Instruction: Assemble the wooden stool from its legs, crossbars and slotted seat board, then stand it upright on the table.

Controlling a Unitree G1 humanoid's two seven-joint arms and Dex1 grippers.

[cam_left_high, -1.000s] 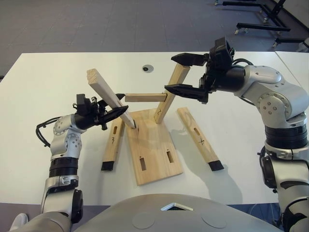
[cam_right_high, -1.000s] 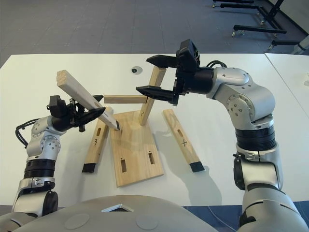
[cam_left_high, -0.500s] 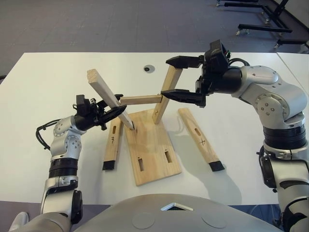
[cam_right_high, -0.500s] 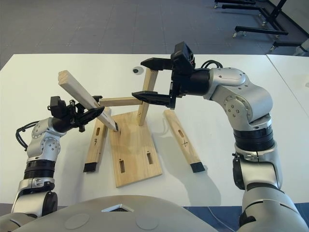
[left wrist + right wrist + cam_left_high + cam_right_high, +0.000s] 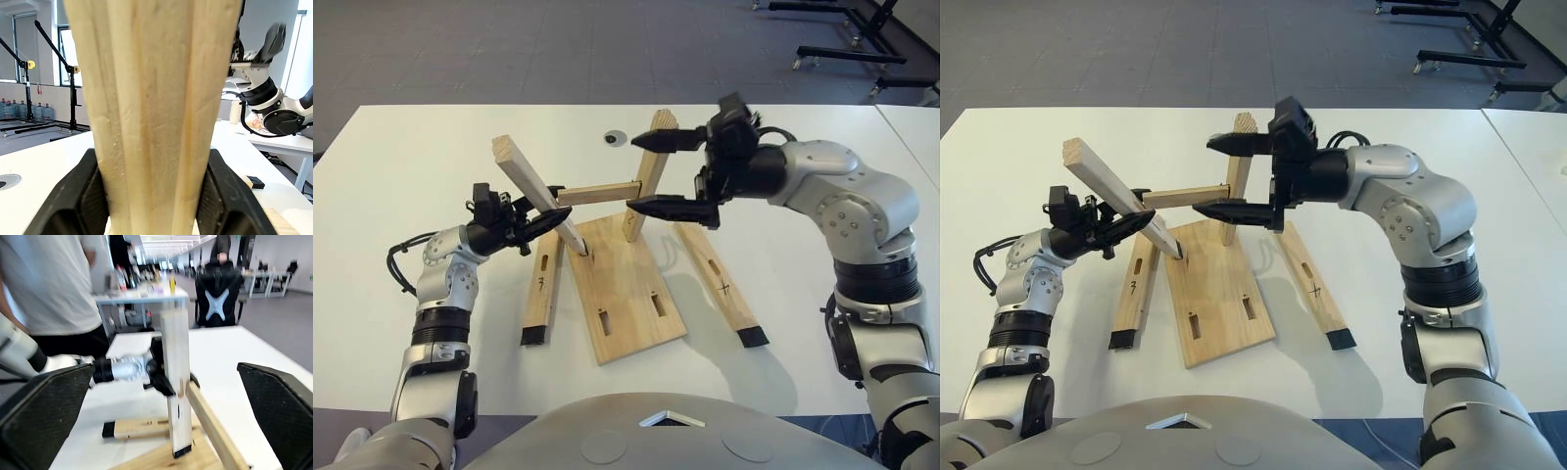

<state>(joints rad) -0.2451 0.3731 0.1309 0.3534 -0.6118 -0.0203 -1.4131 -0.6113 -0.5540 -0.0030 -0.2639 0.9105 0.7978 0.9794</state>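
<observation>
On the white counter [image 5: 411, 147] we see the seat board [image 5: 626, 284] lying flat between two loose legs [image 5: 543, 289]. Our left pincer [image 5: 553, 217] clamps the tilted leg [image 5: 524, 174], its foot on the board. Our right pincer [image 5: 631, 173] gapes above the upright leg [image 5: 651, 166], which carries the crossbar [image 5: 599, 193].

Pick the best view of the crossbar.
Left eye view: the crossbar runs full length between tilted leg and upright leg. Right eye view matches. Right wrist view foreshortens it at the tilted leg. Left wrist view: the tilted leg hides it.
</observation>
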